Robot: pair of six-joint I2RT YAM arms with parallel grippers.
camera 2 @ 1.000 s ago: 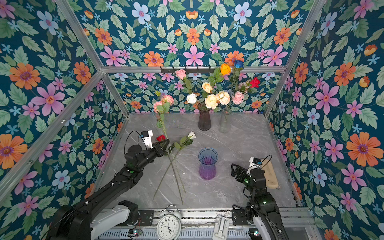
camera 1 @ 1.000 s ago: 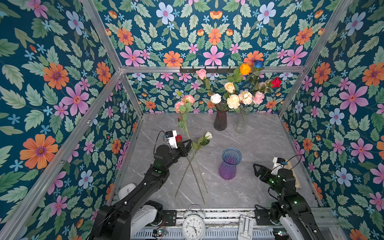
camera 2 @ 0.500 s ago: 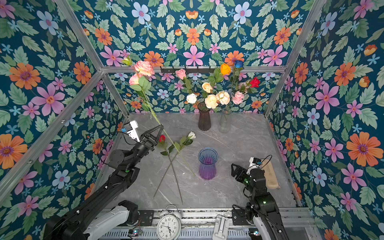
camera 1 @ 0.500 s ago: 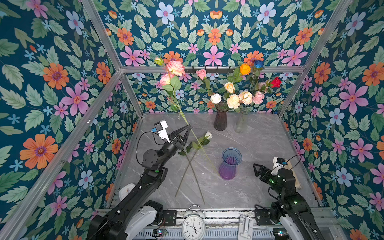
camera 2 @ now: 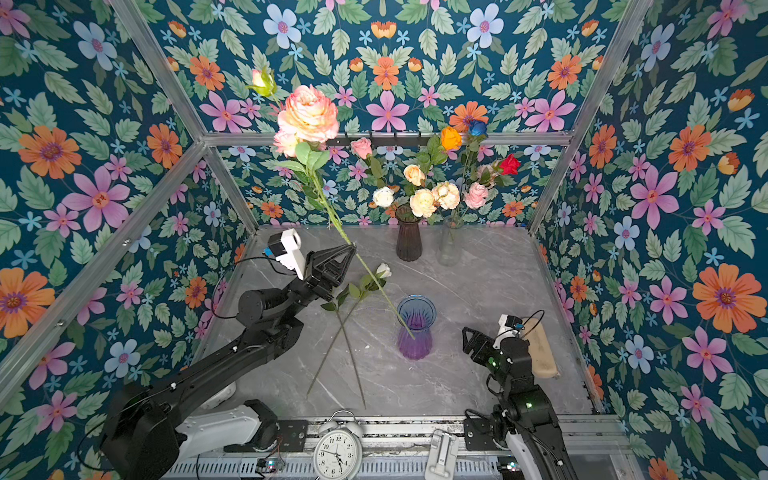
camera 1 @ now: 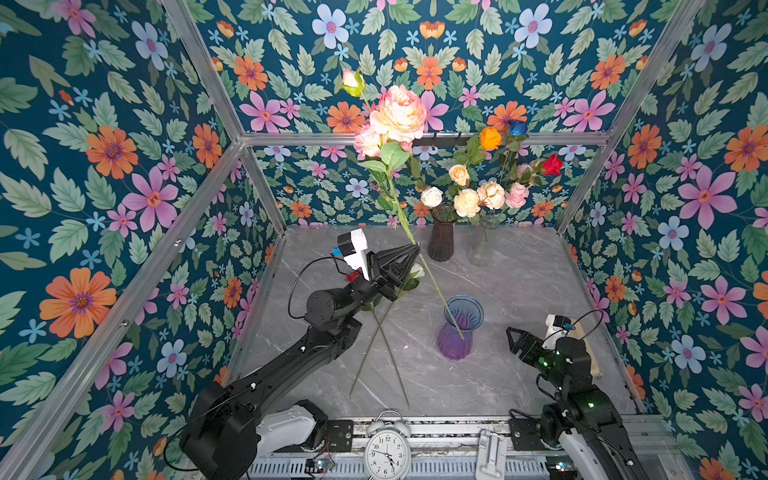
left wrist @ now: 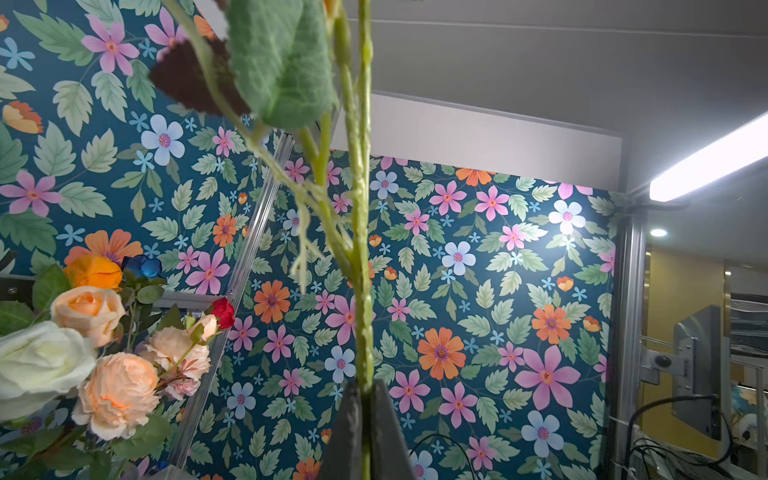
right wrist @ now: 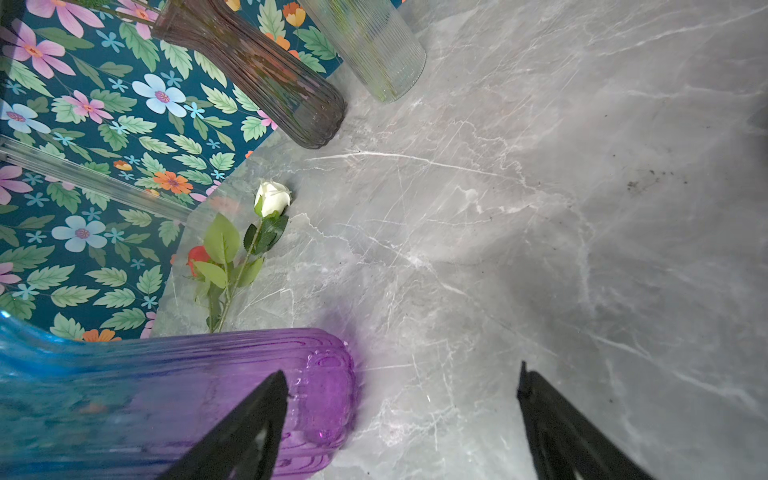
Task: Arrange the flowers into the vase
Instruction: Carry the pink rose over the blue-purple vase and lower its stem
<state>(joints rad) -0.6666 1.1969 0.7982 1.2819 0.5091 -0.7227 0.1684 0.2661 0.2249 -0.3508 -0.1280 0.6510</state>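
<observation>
The pink flower (camera 1: 399, 114) is clamped by its stem in the left gripper (camera 1: 412, 249), with the stem tip seen over the vase (camera 1: 451, 348). The right gripper (camera 1: 513, 340) is spread empty beside the vase. The vase could be toppled if the slanted stem is pushed against its rim.

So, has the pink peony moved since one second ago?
Yes. The pink peony went up: its head now shows above the back rail, and its stem end overlaps the purple vase.

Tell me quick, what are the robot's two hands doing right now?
Left gripper: shut on the stem of the pink flower.
Right gripper: open, holding nothing, beside the purple vase.
</observation>
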